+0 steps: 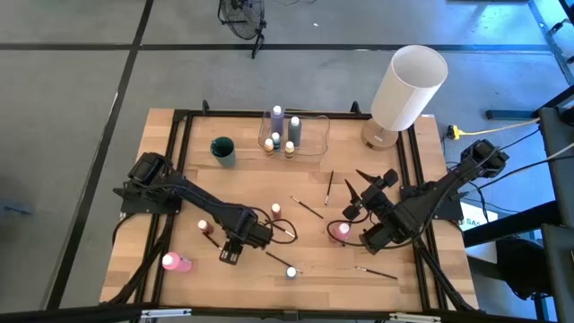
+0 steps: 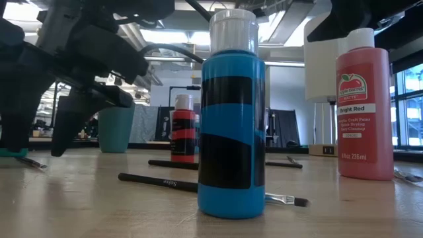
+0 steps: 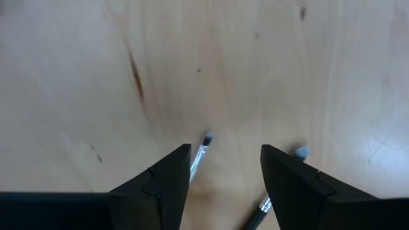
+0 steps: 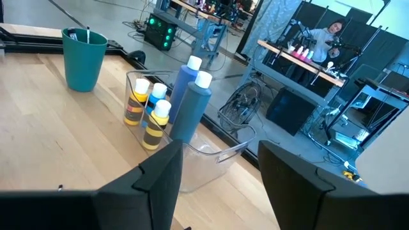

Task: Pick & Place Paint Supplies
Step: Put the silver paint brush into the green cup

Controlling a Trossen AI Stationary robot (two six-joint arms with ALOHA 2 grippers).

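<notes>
Left gripper [image 3: 223, 169] open, straddling paintbrush [image 3: 199, 153] tip for a pinch; right gripper [image 4: 220, 172] open, empty, facing clear container [image 4: 204, 150].

Between the left pincer's [image 3: 223, 172] spread fingers two paintbrushes [image 3: 199, 153] run out of sight past the picture's edge, handles cut off — and beyond the right pincer [image 4: 220, 169] the clear container's [image 4: 211, 153] near wall is hidden behind its fingers.

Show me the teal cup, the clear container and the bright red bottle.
teal cup [image 4: 84, 59], right wrist view, outer wall.
clear container [image 4: 211, 155], right wrist view, near rim.
bright red bottle [image 2: 361, 106], low view, label.
</notes>
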